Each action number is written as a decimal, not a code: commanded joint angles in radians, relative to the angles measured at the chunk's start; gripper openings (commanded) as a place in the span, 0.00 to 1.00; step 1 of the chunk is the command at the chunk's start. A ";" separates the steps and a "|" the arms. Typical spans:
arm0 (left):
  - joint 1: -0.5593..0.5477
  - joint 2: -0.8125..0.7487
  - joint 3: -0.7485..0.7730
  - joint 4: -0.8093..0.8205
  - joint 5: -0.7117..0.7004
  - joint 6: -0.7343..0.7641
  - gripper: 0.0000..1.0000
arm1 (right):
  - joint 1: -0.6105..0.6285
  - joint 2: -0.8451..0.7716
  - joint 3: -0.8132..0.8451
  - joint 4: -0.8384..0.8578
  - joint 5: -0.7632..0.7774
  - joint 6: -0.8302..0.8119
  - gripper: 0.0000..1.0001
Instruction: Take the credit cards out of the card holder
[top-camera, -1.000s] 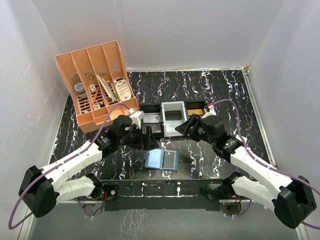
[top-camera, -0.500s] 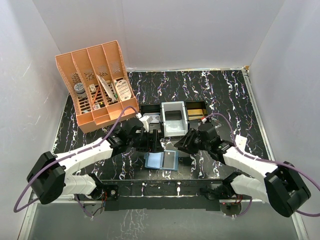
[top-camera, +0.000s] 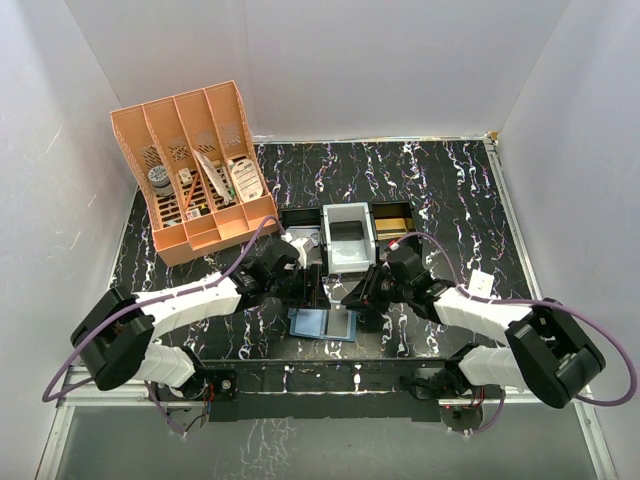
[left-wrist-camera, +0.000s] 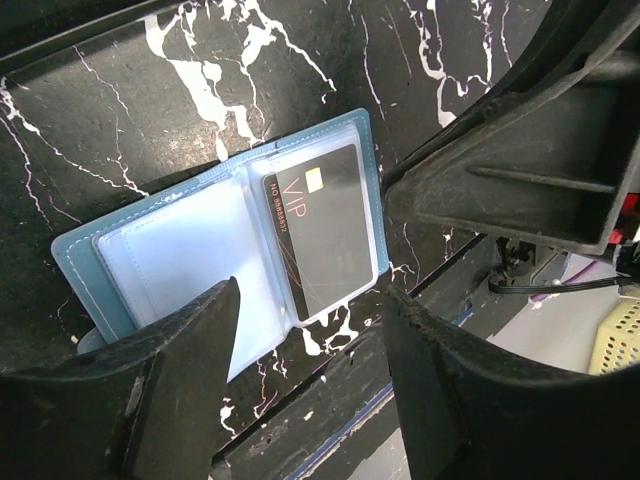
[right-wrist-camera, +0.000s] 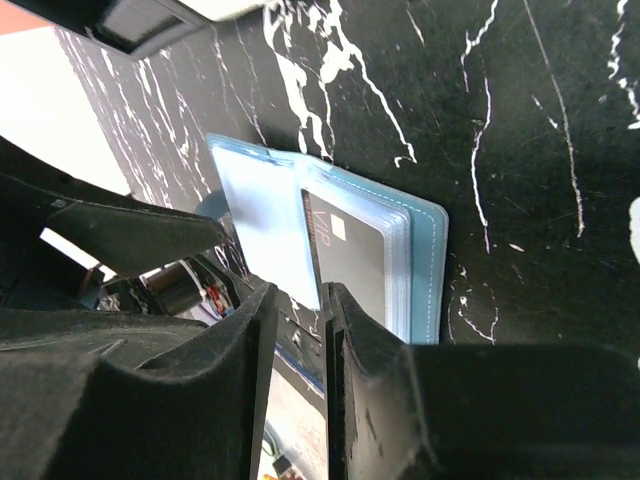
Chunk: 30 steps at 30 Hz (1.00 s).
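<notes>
Lying open, card holder (top-camera: 316, 324) runs left-right.

The card holder (left-wrist-camera: 190, 270) lies open and flat on the bench (left-wrist-camera: 120, 100), teal-edged with pale blue pockets, directly beneath the left gripper (left-wrist-camera: 310, 290). A black credit card (left-wrist-camera: 322, 232) marked VIP sits in its clear pocket, on the half nearer the right gripper (right-wrist-camera: 300, 290).

The left claw (left-wrist-camera: 312, 310) hangs spread above the open card holder (left-wrist-camera: 180, 255), a black credit card (left-wrist-camera: 322, 228) inside.

White arm links (top-camera: 190, 300), black joints (top-camera: 105, 345), purple cables (top-camera: 46, 390)
</notes>
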 joint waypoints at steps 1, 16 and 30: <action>-0.014 0.015 0.030 0.022 0.025 -0.014 0.56 | 0.007 0.059 -0.033 0.096 -0.101 0.006 0.22; -0.043 0.118 -0.004 -0.019 -0.095 -0.069 0.44 | 0.007 0.205 -0.032 0.005 -0.019 0.000 0.14; -0.042 0.087 -0.083 0.144 -0.058 -0.178 0.19 | 0.007 0.220 -0.023 0.019 -0.036 -0.005 0.14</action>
